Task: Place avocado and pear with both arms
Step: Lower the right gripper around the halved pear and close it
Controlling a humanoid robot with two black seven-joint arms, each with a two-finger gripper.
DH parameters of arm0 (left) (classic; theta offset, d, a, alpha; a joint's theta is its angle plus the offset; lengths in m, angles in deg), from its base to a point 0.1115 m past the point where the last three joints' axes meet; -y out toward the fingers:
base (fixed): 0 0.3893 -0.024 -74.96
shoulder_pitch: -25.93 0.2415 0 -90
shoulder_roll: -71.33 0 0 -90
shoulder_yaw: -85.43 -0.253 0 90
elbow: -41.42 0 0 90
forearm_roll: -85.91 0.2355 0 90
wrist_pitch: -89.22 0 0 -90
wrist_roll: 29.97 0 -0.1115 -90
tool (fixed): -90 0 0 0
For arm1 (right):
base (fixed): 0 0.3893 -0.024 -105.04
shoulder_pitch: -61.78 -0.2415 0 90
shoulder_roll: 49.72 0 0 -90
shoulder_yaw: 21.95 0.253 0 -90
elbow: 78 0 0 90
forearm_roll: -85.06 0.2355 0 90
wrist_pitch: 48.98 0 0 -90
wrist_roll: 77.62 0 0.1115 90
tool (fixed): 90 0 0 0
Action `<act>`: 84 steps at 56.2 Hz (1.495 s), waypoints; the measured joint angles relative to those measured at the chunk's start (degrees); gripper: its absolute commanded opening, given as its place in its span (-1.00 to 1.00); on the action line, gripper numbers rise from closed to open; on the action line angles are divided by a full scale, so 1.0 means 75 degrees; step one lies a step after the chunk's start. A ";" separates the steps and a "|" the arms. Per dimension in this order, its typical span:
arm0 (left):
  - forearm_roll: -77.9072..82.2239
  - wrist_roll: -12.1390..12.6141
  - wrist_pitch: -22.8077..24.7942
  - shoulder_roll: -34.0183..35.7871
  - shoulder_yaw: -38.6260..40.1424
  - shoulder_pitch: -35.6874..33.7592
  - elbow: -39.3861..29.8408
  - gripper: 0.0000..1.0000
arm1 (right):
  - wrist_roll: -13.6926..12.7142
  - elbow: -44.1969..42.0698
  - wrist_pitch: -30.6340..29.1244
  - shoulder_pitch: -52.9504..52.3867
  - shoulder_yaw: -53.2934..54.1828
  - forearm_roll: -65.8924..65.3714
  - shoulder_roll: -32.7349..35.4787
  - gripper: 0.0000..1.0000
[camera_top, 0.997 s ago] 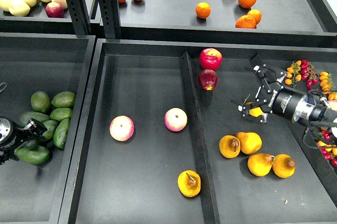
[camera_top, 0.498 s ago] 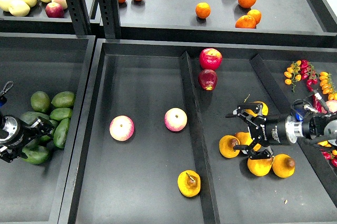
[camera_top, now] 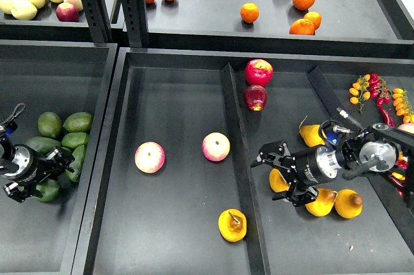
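Several dark green avocados lie in the left tray. My left gripper is low among them, its fingers spread over an avocado that it partly hides; I see no grip on it. Yellow-orange pears lie in the right compartment. My right gripper is open, with one finger on each side of the leftmost pear, which has a brown patch. Two more pears lie right of it and one pear lies behind the arm.
Another pear and two pink apples lie in the middle compartment. Two red apples sit just right of a black divider. Peppers and small orange fruit are at the right edge. Oranges sit on the shelf behind.
My right gripper has come down and to the left, from above the right compartment to the leftmost pear. My left gripper has moved right, in among the avocados.
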 measured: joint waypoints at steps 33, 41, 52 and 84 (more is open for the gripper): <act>0.0002 0.0001 -0.0003 -0.0402 0.0118 0.0172 0.0249 0.99 | 0.0000 -0.0718 0.0000 0.0044 -0.0599 -0.0850 -0.1033 1.00; 0.0002 0.0002 -0.0004 -0.0470 0.0136 0.0174 0.0318 0.99 | 0.0000 -0.0705 0.0000 0.0073 -0.0604 -0.0846 -0.1140 1.00; 0.0002 0.0001 -0.0004 -0.0495 0.0147 0.0179 0.0328 0.99 | 0.0000 -0.0674 0.0000 0.0099 -0.0699 -0.0818 -0.1361 1.00; -0.0002 0.0001 -0.0003 -0.0523 0.0150 0.0190 0.0320 0.99 | 0.0000 -0.0669 0.0001 0.0351 -0.1050 -0.0836 -0.1483 1.00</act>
